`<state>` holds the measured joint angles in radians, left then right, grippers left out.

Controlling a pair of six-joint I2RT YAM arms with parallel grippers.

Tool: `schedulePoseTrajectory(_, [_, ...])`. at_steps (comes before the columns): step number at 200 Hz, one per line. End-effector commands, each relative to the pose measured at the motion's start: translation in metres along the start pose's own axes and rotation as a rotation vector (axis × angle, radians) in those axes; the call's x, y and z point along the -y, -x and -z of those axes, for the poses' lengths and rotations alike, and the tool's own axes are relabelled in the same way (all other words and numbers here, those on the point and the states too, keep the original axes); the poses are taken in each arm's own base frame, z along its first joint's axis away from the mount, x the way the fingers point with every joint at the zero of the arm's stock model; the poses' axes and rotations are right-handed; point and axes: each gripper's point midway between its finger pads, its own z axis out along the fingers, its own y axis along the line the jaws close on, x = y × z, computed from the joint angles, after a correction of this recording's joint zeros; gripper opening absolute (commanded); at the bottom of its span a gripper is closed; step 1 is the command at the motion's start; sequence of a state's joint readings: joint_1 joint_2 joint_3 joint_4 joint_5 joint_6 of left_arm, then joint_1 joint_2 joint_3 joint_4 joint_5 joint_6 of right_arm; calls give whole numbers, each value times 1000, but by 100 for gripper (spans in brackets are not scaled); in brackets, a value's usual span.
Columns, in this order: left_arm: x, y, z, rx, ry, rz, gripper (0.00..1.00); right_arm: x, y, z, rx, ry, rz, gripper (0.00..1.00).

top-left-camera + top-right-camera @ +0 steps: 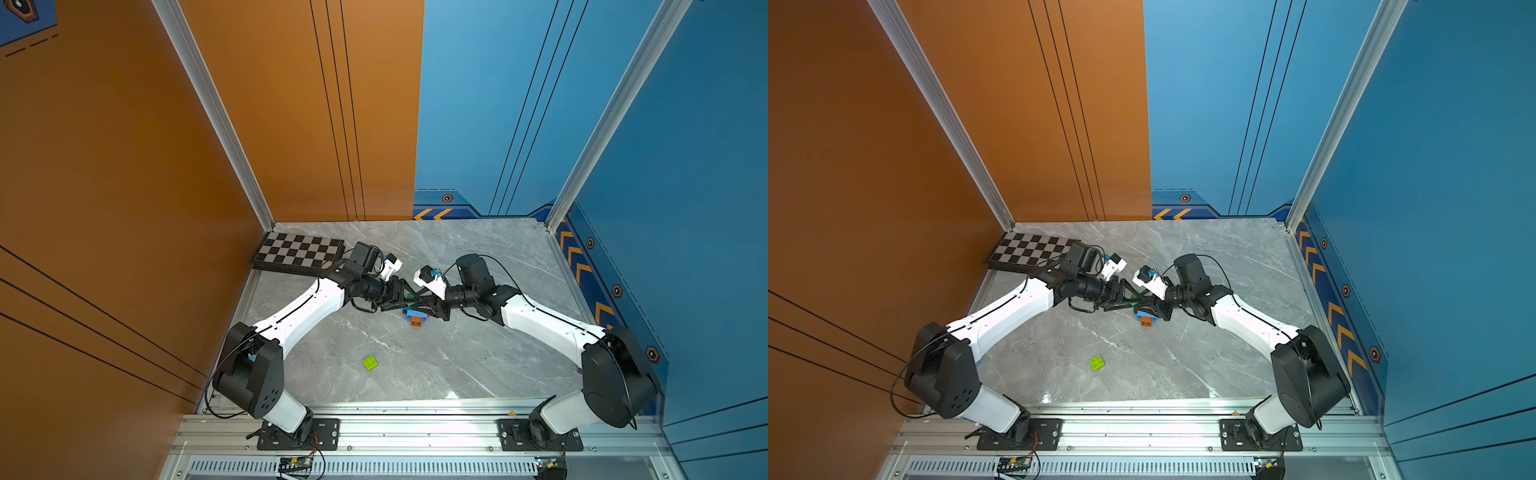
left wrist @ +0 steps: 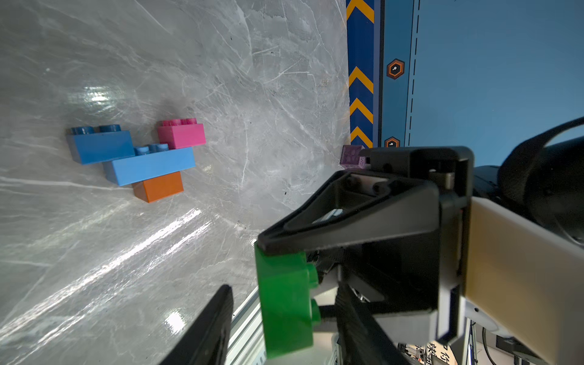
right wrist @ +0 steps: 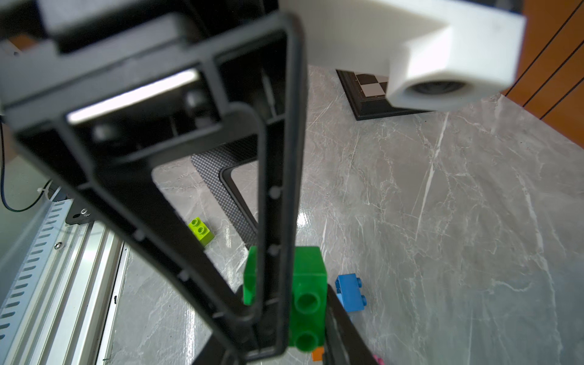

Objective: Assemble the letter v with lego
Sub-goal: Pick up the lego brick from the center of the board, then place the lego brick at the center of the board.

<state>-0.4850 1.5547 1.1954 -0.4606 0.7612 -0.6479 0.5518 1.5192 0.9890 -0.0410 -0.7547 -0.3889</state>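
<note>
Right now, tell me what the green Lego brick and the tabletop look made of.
The green Lego brick: likely moulded plastic, smooth and slightly glossy, judging by its uniform colour, crisp edges and round studs.
The tabletop: a polished grey marble-look slab with white veins and sharp light reflections. Whether it is real stone or printed laminate cannot be told.

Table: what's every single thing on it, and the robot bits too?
table: one, grey marble.
light-blue brick: one, light blue, mid-table.
orange brick: one, orange, joined to it.
blue brick: one, dark blue, at one end of it.
pink brick: one, pink, at its other end.
green brick: one, green, held above the table.
lime brick: one, lime, alone, apart from the rest.
chessboard: one, checkered, far corner.
purple cube: one, purple, near blue wall.
left gripper: one, black, open around green brick.
right gripper: one, black, shut on green brick.
</note>
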Motion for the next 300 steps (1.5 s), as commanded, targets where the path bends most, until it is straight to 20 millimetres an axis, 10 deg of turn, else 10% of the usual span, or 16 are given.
schedulePoseTrajectory(1, [3,1,-5,-14,-1,-6,44,6,9,-2,3,-25,21,6])
schedulePoseTrajectory(58, [-10,17,3,74,77,62,11,21,-2,0,-58,-142,-64,60])
schedulePoseTrajectory(94, [-59,41,23,269,290,229,6,20,-13,21,-69,-281,-177,76])
schedulePoseTrajectory(158, [-151,85,17,581,689,539,2,1,-53,68,-139,-655,-392,79])
schedulePoseTrajectory(225, [-174,113,-34,602,834,567,4,-30,-77,105,-13,-687,-470,79])
schedulePoseTrajectory(300, [-186,112,-54,544,840,578,42,-37,-86,115,-8,-693,-478,80])
